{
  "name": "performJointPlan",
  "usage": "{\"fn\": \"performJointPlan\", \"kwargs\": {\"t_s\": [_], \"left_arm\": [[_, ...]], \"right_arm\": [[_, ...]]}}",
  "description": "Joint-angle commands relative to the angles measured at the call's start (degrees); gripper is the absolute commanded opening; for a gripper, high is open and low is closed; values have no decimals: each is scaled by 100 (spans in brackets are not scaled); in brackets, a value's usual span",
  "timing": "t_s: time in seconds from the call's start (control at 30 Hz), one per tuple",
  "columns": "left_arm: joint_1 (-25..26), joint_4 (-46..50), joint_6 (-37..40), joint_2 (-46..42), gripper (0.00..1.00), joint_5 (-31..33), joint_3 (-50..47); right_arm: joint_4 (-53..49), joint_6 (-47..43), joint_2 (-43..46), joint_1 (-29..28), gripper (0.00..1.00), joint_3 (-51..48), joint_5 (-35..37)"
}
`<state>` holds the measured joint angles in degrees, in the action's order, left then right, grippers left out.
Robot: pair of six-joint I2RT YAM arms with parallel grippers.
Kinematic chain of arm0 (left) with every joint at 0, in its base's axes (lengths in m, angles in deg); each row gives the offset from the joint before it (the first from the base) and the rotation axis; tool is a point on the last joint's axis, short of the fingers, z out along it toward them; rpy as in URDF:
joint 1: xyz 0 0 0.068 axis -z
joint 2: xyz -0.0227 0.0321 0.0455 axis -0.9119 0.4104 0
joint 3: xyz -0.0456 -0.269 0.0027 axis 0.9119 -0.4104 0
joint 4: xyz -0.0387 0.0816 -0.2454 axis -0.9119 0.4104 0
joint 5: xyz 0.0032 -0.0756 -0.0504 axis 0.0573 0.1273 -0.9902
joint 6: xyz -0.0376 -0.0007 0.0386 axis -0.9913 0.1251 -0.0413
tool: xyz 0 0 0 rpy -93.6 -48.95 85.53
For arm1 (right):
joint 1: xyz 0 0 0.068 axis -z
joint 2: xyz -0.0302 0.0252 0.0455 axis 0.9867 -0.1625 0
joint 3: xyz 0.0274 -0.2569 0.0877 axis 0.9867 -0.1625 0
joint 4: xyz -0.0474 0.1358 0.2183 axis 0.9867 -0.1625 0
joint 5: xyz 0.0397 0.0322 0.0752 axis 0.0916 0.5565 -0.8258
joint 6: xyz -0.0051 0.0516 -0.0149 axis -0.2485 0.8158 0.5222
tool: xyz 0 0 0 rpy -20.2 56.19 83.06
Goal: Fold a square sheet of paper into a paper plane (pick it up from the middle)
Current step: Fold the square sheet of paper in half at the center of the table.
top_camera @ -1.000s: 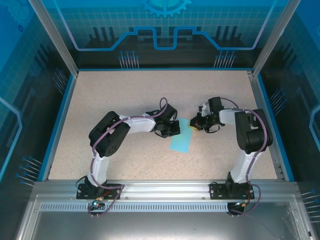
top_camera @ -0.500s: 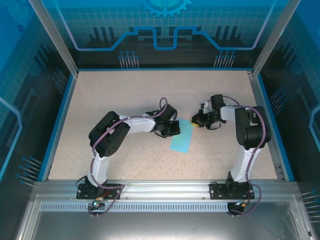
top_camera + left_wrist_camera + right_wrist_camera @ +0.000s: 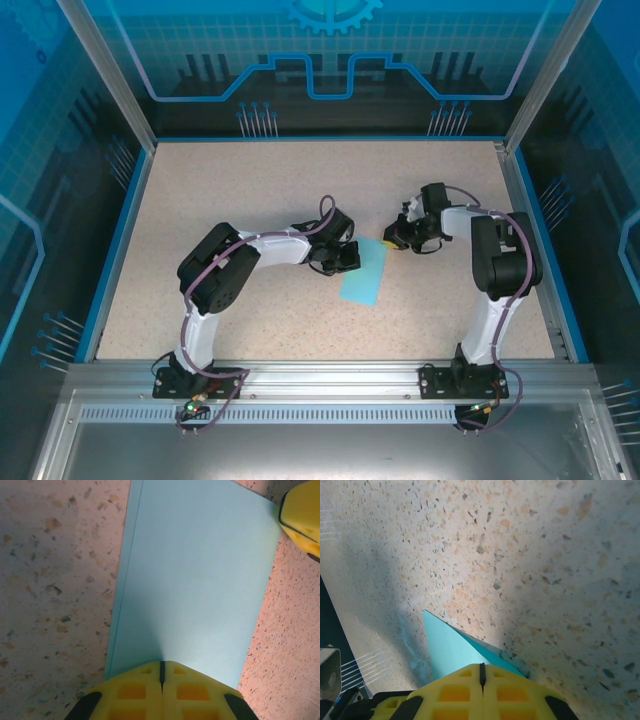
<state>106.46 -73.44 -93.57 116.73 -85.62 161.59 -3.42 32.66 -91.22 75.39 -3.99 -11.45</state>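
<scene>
The square sheet of paper point(image 3: 364, 272) lies on the table folded into a narrow turquoise rectangle. My left gripper point(image 3: 348, 260) is shut, and its yellow tips point(image 3: 161, 666) press down on the sheet's point(image 3: 195, 575) left part, about midway along it. My right gripper point(image 3: 394, 242) is also shut at the sheet's far right corner. In the right wrist view that pointed corner point(image 3: 445, 647) sticks out from under the closed tips point(image 3: 481, 669), its two layers slightly parted. I cannot tell whether the tips pinch a layer. One right finger point(image 3: 302, 522) shows at the corner in the left wrist view.
The speckled table point(image 3: 250, 190) is bare around the sheet. A blue rim point(image 3: 120, 240) and metal posts bound it on the left, right and back. Both arm bases sit on the metal rail point(image 3: 320, 378) at the near edge.
The right gripper has crept slightly up and left along the sheet's far right corner, and its wrist has turned a little. The left gripper and the sheet have stayed put.
</scene>
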Motion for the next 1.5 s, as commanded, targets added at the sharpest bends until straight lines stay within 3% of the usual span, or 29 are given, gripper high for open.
{"fn": "performJointPlan", "kwargs": {"t_s": [0.0, 0.1, 0.5, 0.9, 1.3, 1.47], "left_arm": [[78, 711, 81, 414, 0, 255, -337], [85, 708, 67, 402, 0, 254, -349], [97, 751, 28, 397, 0, 283, -275], [92, 766, 62, 383, 0, 271, -267], [92, 749, 38, 375, 0, 271, -269], [91, 717, 32, 405, 0, 274, -268]], "right_arm": [[-99, 116, -209, -49, 0, 25, 48], [-448, 126, -276, -80, 0, 85, 567], [318, 656, 191, -81, 0, -52, -131], [72, 710, -284, -90, 0, -163, 477], [529, 1075, 652, -27, 0, -386, 320], [630, 1093, 325, -80, 0, -407, 254]]}}
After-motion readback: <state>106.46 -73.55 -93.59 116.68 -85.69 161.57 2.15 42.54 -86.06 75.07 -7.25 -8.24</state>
